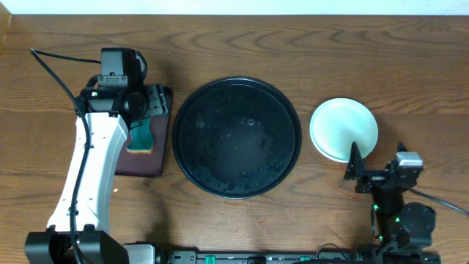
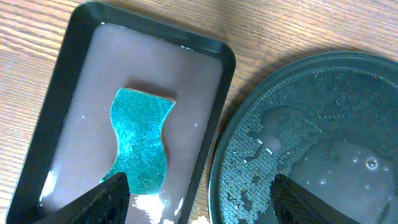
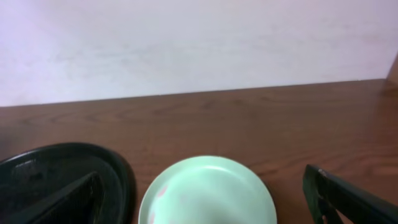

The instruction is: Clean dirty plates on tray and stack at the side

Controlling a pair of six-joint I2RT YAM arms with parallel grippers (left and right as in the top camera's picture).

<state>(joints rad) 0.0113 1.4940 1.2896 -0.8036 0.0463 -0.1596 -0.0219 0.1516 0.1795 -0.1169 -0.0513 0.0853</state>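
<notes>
The tray [image 1: 236,137] is sitting wet beside a mint plate [image 1: 344,130], while the left gripper [image 2: 202,193] and right gripper [image 3: 207,198] are hovering spread, gripping nothing.

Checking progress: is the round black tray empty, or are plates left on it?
Empty of plates: the tray holds only water droplets; a mint plate lies beside it.

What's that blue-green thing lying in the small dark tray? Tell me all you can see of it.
It is a sponge with a pinched, hourglass outline. Its top is a rough, glittery teal scouring layer; the overhead view shows a yellow edge beneath. It lies flat in the rectangular tray, in shallow cloudy liquid. The left gripper hangs open over it.
</notes>
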